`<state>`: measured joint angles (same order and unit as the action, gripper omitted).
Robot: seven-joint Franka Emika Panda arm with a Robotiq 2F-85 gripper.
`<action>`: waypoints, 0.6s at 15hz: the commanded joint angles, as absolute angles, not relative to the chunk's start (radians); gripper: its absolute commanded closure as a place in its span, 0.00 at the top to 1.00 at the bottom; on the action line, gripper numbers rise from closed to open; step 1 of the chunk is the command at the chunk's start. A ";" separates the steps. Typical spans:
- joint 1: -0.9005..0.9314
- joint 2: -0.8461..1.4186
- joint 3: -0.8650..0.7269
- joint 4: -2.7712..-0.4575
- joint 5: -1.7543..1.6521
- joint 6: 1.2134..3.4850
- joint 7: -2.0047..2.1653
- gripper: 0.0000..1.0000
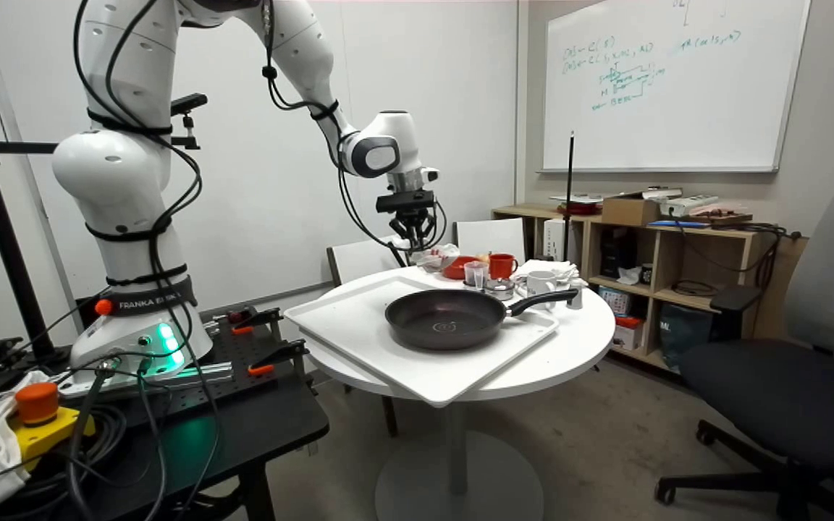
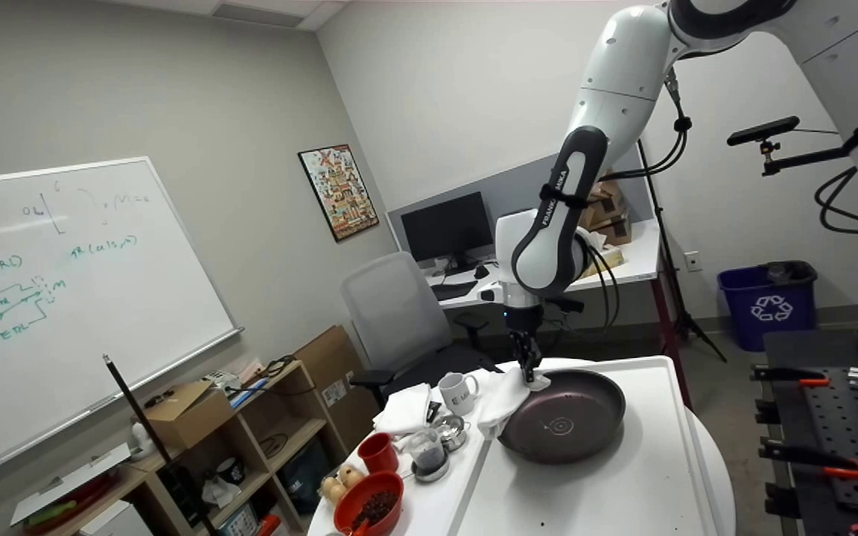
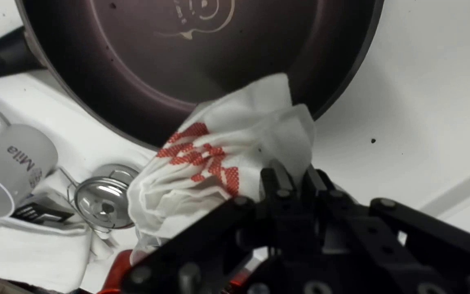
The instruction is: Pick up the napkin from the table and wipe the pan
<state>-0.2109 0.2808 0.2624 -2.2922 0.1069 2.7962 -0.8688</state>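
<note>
the fingers (image 3: 282, 192), pointing down, are clenched on a crumpled white napkin (image 3: 255, 122) with red woven patches, and its folds spill out around their tips; in the wrist view the napkin overlaps the rim of the dark frying pan (image 3: 218, 65), though whether it touches the inside cannot be told. going from left to right in an exterior view, a scribbled-on whiteboard (image 2: 138, 268) is mounted on the wall (image 2: 198, 82), and below it stands a wooden shelf unit (image 2: 287, 420) with an open cardboard box (image 2: 194, 417) on top. then comes the round white surface (image 2: 429, 514): near its edge are a few light brown, roundish items (image 2: 332, 489), just beside a red bowl (image 2: 378, 482) holding small dark bits (image 2: 377, 508), with a red cup (image 2: 378, 454) next to them. a folded white cloth (image 2: 403, 409), a clear plastic cup (image 2: 423, 447), a small shiny metal vessel (image 2: 450, 430) and a white mug (image 2: 457, 394) follow, close together. the napkin hangs between this cluster and the pan, across the pan's upper left rim. the pan sits flat on a white tray (image 2: 585, 499), which lies on the surface and shows a few dark specks (image 3: 373, 141). above, the white robot arm (image 2: 623, 59) slants up to the right. farther right, behind the surface, is a blue recycling bin (image 2: 757, 301), and then a black perforated plate (image 2: 839, 424).
</note>
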 commanded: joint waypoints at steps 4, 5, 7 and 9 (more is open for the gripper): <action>-0.306 0.211 0.279 -2.406 0.416 2.757 -1.025 0.03; -0.312 0.212 0.270 -2.409 0.458 2.746 -1.040 0.03; -0.318 0.221 0.244 -2.403 0.520 2.719 -1.048 0.03; -0.322 0.232 0.208 -2.387 0.560 2.695 -1.034 0.03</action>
